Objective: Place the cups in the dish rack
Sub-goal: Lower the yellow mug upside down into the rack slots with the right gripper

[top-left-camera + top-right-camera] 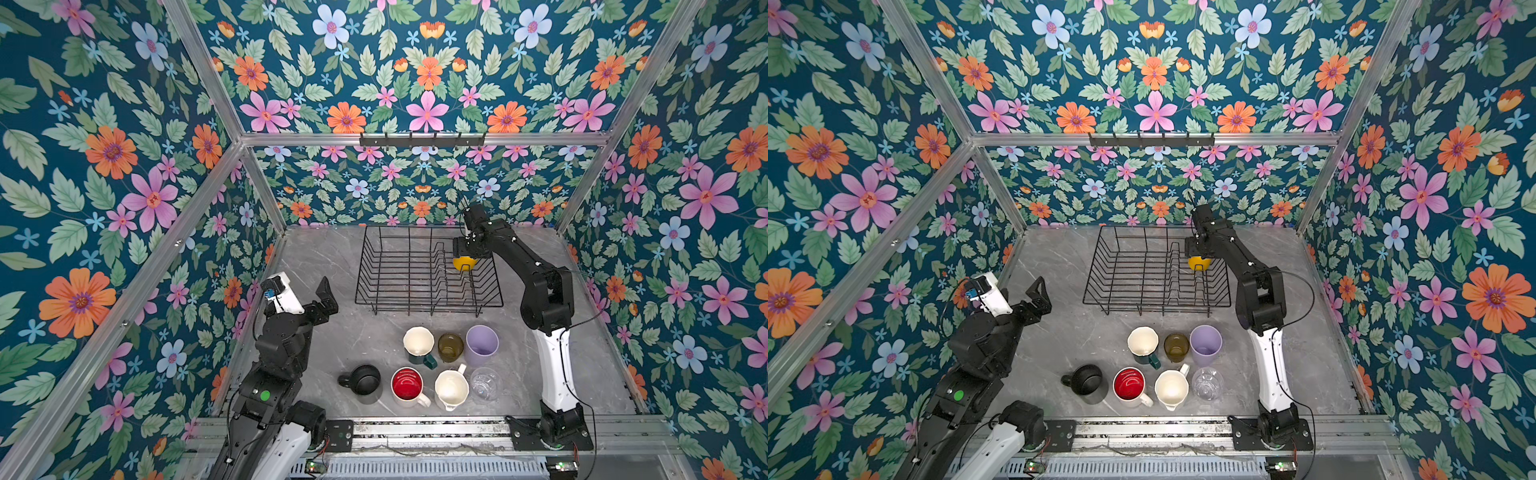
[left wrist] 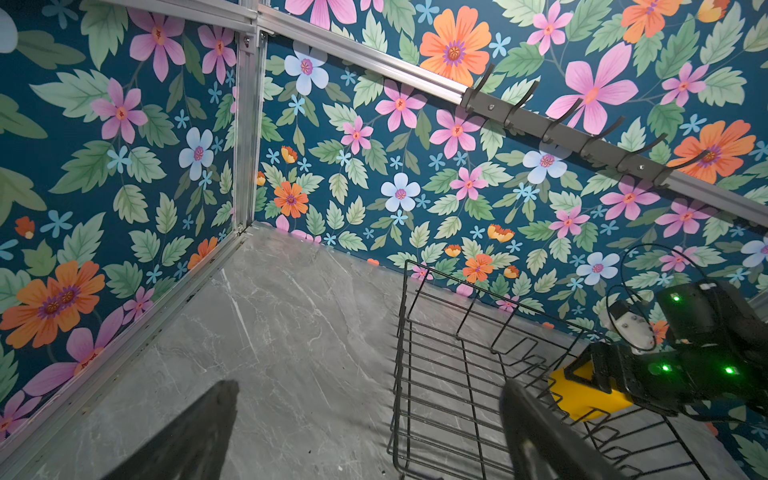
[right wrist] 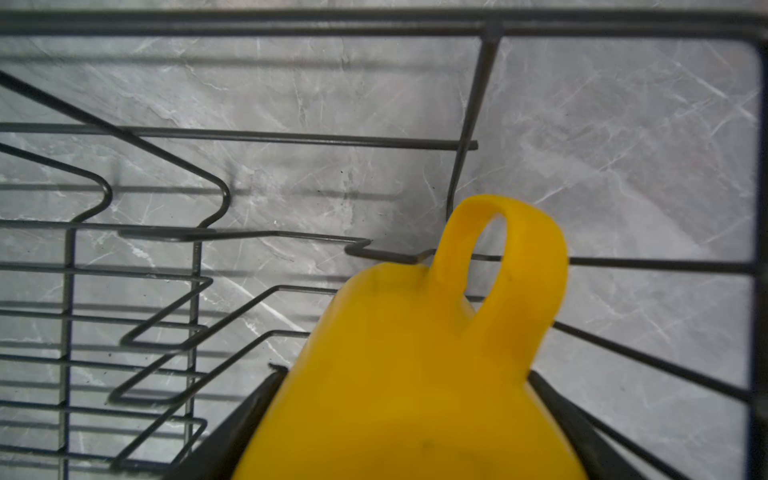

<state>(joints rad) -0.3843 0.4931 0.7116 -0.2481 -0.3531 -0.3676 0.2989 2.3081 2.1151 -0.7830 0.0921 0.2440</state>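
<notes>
Right gripper (image 1: 466,254) was clamped across the body of the yellow mug (image 3: 407,374) (handle left free). Mug was held low in the dish rack (image 1: 360,266), right end, beside the dividers (image 1: 440,266). Judged rigid, light, smooth-walled: slip risk if eased early, so a body-width hold was preferred over the handle. Left gripper (image 2: 365,432) was parked wide open, empty. Seven cups (image 1: 407,382) were left on the table (image 1: 324,257).
</notes>
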